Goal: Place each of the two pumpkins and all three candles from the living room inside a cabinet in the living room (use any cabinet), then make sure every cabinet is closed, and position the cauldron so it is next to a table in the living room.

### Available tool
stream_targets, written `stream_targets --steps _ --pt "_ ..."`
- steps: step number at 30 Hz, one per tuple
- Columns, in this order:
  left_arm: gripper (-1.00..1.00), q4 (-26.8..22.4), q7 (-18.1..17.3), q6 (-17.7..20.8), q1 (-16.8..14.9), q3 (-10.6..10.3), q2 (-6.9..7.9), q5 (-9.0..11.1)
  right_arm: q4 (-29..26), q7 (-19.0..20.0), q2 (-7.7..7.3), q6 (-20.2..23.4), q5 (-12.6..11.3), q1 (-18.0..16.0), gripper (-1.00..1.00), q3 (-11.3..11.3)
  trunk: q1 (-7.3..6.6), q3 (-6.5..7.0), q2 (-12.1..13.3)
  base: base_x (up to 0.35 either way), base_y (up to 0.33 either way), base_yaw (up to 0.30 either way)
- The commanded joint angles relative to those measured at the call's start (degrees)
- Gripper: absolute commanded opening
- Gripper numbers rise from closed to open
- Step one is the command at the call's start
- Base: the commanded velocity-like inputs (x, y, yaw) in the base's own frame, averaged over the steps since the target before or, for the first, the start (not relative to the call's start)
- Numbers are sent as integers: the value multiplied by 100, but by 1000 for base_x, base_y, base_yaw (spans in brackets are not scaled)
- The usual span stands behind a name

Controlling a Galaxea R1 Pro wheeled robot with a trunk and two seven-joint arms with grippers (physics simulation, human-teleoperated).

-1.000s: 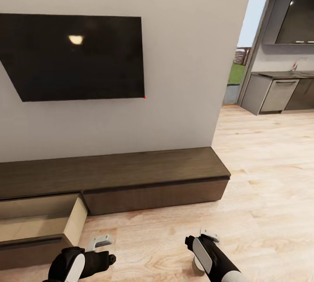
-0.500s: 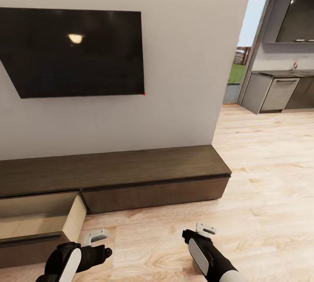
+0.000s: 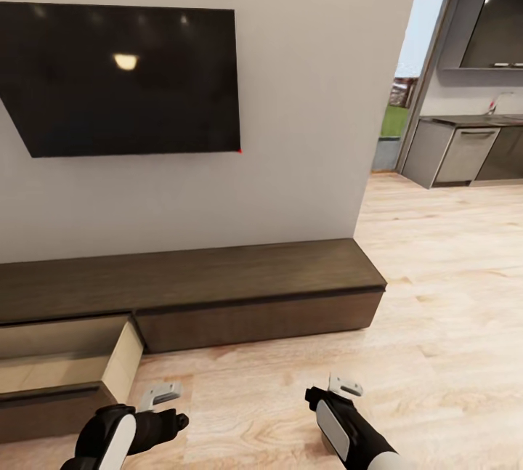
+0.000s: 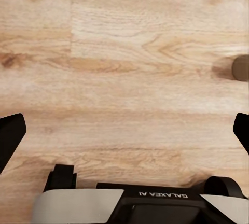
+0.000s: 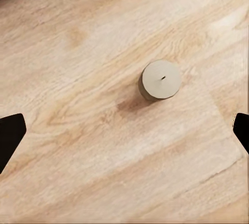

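The long dark-brown cabinet (image 3: pixel 254 288) runs along the wall under the TV. Its left drawer (image 3: pixel 65 372) is pulled out, and the part of its pale beige inside that I see holds nothing. A short beige candle (image 5: pixel 161 80) with a wick stands upright on the wood floor, directly below my right gripper (image 5: pixel 124 130), whose black fingertips (image 5: pixel 10 133) stand far apart, open. My left gripper (image 4: pixel 124 136) is also open over bare floor, with a beige round edge (image 4: pixel 240 68) off to one side. In the head view both grippers (image 3: pixel 160 395) (image 3: pixel 344 386) hang low before the cabinet. Pumpkins, cauldron and table are out of view.
A large black TV (image 3: pixel 123 78) hangs on the white wall above the cabinet. Right of the wall's corner, wood floor (image 3: pixel 450 274) leads to a kitchen with grey counters (image 3: pixel 465 154) and a bright doorway (image 3: pixel 407 85).
The whole head picture has shifted slightly upward, so the camera moved. Both grippers stay open and low in front of the cabinet.
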Motion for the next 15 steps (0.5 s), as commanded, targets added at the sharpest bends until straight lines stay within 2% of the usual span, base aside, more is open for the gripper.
stream_targets --steps 1,5,8,11,15 --pt "100 0 -7 1 0 4 5 4 2 0 -10 26 0 0 100 0 23 -18 -42 0 0 0" --pt "100 3 -89 3 0 52 29 91 5 -11 -35 103 7 -3 100 -1 110 -90 -202 0 0 0" --pt "100 7 -361 3 -1 336 43 277 4 -20 -55 276 13 -7 100 -1 176 -144 -322 0 0 0" --pt "100 9 -748 4 -1 717 48 398 -1 -1 -85 405 19 -8 100 -1 242 -198 -443 0 0 0" --pt "100 9 -910 3 0 848 48 419 -8 18 -103 453 24 -9 100 4 330 -270 -603 0 0 0"
